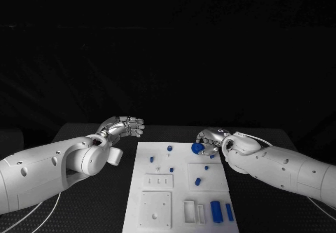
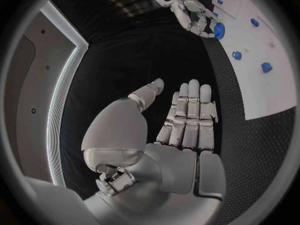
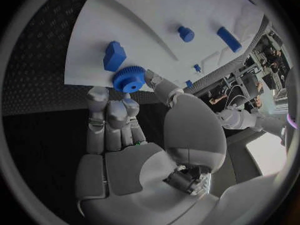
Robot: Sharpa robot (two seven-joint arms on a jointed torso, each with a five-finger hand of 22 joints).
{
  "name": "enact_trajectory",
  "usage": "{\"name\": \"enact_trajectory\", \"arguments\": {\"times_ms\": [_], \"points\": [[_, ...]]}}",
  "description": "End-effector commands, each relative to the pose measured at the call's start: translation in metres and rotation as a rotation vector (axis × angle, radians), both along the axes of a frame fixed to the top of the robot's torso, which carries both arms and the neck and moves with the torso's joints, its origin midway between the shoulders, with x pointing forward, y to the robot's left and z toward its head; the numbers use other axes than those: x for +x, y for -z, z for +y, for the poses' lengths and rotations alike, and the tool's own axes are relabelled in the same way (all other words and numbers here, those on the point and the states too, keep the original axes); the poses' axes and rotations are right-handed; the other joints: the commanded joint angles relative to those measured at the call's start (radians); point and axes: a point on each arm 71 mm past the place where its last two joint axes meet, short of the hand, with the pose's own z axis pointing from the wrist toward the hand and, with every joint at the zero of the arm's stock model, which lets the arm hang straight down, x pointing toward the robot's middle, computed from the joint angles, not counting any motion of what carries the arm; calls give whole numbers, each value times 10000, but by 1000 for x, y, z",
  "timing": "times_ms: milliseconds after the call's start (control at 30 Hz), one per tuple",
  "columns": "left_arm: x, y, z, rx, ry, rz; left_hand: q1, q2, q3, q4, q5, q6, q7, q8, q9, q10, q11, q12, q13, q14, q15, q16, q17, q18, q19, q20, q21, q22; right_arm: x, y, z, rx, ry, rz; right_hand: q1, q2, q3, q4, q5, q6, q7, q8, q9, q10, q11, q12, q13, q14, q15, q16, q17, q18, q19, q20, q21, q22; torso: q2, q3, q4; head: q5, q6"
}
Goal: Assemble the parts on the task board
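Left hand (image 1: pixel 123 127) hovers over the black table (image 1: pixel 91 194) just beside the task board's (image 1: pixel 158 167) far left corner, fingers apart and holding nothing. White task board lies mid-table with small blue parts (image 1: pixel 198 182) scattered on it. Right hand (image 1: pixel 210 141) at the board's far right edge has its fingertips around a blue gear (image 3: pixel 129 79), not yet gripped, on the board.

Arms and hands at the far end of the table.
Left hand (image 1: pixel 123 127) raised, fingers straight and together, holding nothing. Right hand (image 1: pixel 212 140) curled, fingertips around a gear (image 3: pixel 129 78), not yet gripping it; both arms reach forward.
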Motion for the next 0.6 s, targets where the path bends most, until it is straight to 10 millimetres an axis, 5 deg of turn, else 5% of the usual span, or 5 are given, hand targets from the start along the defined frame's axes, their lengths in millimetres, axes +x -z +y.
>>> {"name": "enact_trajectory", "arguments": {"times_ms": [33, 600], "points": [[-1, -2, -3, -82, 205, -100, -96, 41, 17, -31, -6, 33, 40, 8, 14, 1, 31, -29, -7, 75, 23, -50, 15, 134, -77, 19, 64, 203, 0, 1, 2, -45, -177, 91, 8, 135, 67, 9, 39, 199, 140, 18, -6, -61, 38, 64, 15, -47, -2, 55, 21, 472, -55, -5, 54, 251, -8, 0, -10, 2, -33], [-1, -2, -4, -83, 237, -77, -125, 56, 17, -11, -2, 20, 47, -4, 16, -9, 40, -44, -11, 76, 26, -68, 32, 132, -80, 23, 69, 200, 2, 7, 1, -74, -133, 465, 93, 425, 653, 327, -178, 304, 124, 60, -6, -57, 26, 109, 18, -25, -12, -20, 202, 472, -179, 8, 281, 229, -2, 6, -18, 43, -126]]}}
